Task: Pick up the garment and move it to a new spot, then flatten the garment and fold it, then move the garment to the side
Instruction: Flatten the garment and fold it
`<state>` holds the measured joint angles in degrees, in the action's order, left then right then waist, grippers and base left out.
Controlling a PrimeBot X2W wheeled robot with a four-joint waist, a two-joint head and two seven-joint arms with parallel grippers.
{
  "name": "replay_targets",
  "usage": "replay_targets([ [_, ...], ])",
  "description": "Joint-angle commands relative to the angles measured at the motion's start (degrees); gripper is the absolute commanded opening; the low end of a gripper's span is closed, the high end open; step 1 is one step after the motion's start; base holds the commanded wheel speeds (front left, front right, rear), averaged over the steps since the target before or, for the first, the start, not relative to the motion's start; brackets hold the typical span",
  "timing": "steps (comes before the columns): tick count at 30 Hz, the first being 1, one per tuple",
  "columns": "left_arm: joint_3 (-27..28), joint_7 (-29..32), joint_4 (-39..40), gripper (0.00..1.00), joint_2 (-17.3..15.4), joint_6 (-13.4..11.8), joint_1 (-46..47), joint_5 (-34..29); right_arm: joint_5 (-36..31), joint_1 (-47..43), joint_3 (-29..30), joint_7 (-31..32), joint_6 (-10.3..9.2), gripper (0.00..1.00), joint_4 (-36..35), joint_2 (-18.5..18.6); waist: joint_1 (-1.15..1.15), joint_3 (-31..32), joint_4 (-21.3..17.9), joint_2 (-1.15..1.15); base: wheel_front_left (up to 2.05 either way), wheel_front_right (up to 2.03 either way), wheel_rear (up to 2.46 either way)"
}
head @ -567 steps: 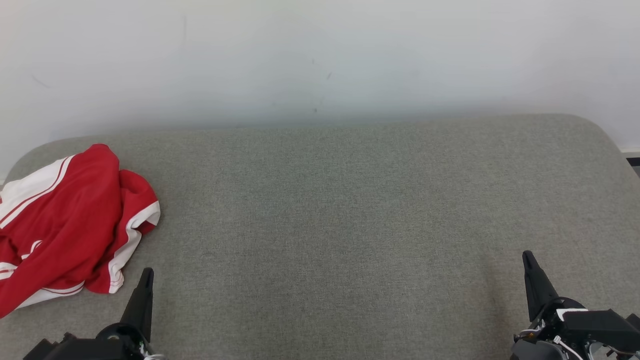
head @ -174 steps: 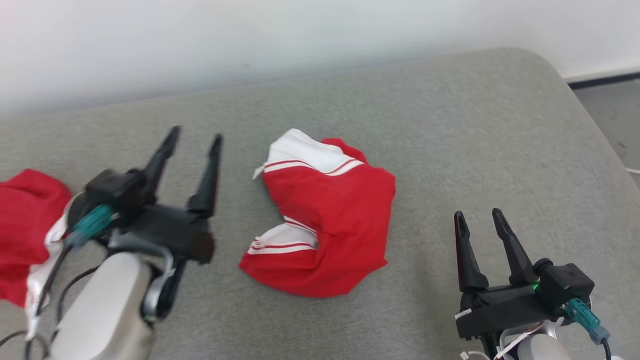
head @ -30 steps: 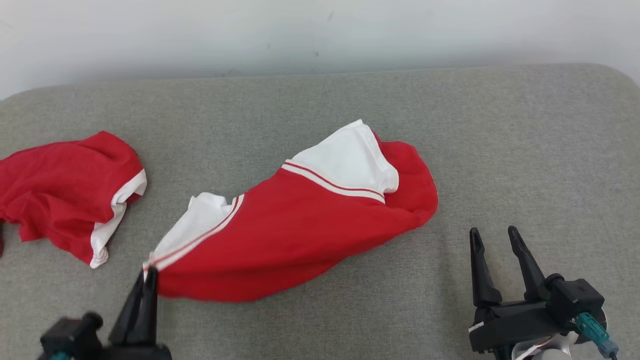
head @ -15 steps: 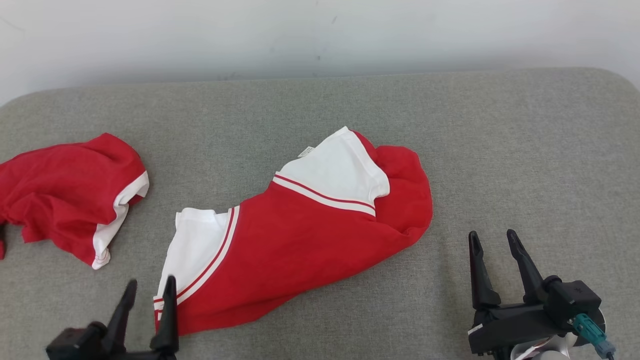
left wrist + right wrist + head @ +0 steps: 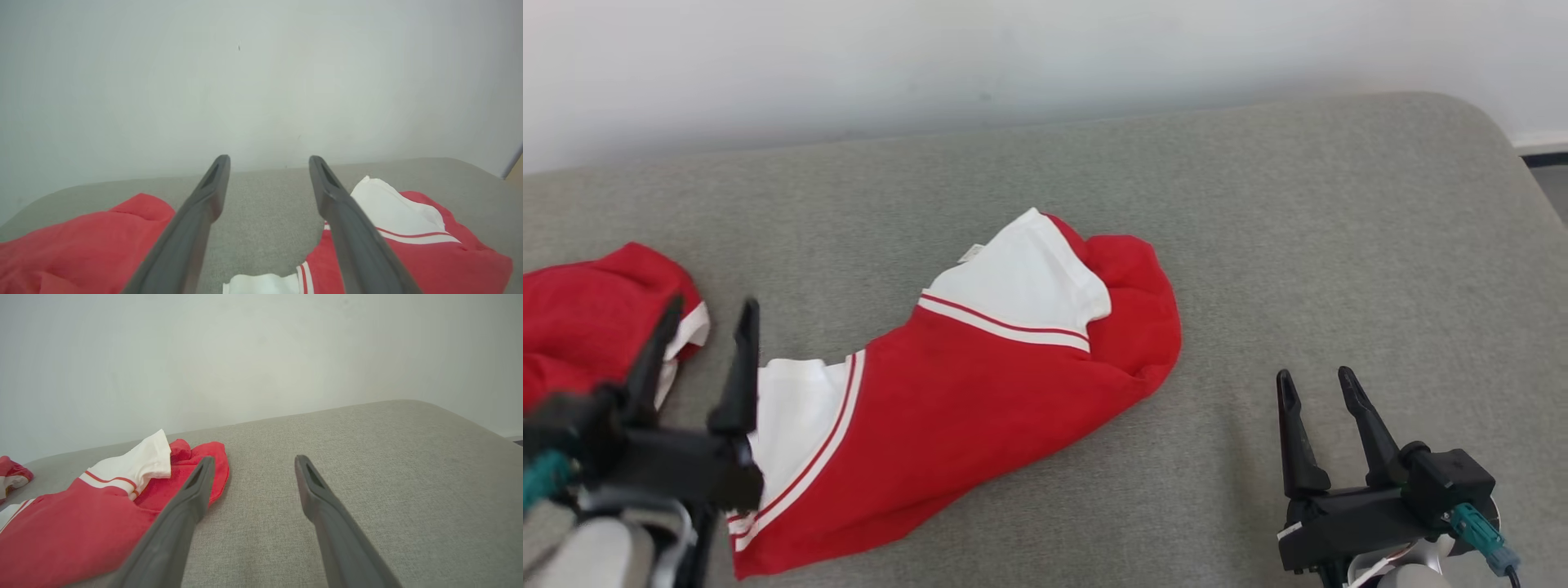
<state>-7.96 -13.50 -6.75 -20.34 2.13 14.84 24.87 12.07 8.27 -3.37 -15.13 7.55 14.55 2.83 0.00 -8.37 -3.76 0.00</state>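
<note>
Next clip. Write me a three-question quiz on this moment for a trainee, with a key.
1. True or false: the left gripper is shut on the middle garment.
2. Which end of the middle garment lies nearest the left gripper? A) a white panel with red stripes B) a plain red end C) a blue collar
3. How many red garments lie on the grey surface?
Key: 1 false, it is open and holds nothing. 2 A. 3 two; the second garment lies at the robot's left.
</note>
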Motion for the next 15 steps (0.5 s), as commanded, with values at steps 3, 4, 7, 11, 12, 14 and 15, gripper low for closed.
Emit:
replay_targets([
  [3, -0.08, 3.01, -1.25, 1.00, -3.07, 1.88, 7.13, -0.01, 0.96, 1.02, -0.29, -0.03, -0.13, 1.00, -0.11, 0.09, 0.00, -2.08, -3.34, 0.00, 0.00, 0.00, 0.00],
  [4, -0.32, 4.07, -1.74, 1.00, -4.19, 2.29, 8.76, -0.26, 1.20, 1.10, -0.37, -0.03, -0.13, 1.00, -0.16, 0.09, 0.00, -2.52, -3.96, 0.00, 0.00, 0.00, 0.00],
  [7, -0.86, 6.80, -3.06, 1.00, -6.09, 3.52, 13.53, 0.70, 2.11, 1.53, -0.71, -0.03, -0.13, 1.00, -0.24, 0.09, 0.00, -3.81, -5.55, 0.00, 0.00, 0.00, 0.00],
  [11, -2.03, 10.14, -5.39, 1.00, -8.12, 4.57, 18.55, 2.77, 3.12, 2.27, -1.17, -0.03, -0.13, 1.00, -0.36, 0.08, 0.00, -5.25, -7.37, 0.00, 0.00, 0.00, 0.00],
  [12, -2.45, 11.07, -6.18, 1.00, -8.39, 4.87, 19.49, 3.66, 3.27, 2.34, -1.17, -0.03, -0.13, 1.00, -0.34, 0.09, 0.00, -5.49, -7.68, 0.00, 0.00, 0.00, 0.00],
  [14, -3.57, 12.67, -7.66, 1.00, -9.76, 5.03, 21.22, 4.49, 3.85, 2.56, -1.42, -0.03, -0.13, 1.00, -0.27, 0.08, 0.00, -6.03, -8.39, 0.00, 0.00, 0.00, 0.00],
  [15, -4.27, 13.58, -8.49, 1.00, -9.96, 5.18, 21.88, 5.36, 4.00, 2.70, -1.47, -0.03, -0.13, 1.00, -0.25, 0.08, 0.00, -6.27, -8.69, 0.00, 0.00, 0.00, 0.00],
])
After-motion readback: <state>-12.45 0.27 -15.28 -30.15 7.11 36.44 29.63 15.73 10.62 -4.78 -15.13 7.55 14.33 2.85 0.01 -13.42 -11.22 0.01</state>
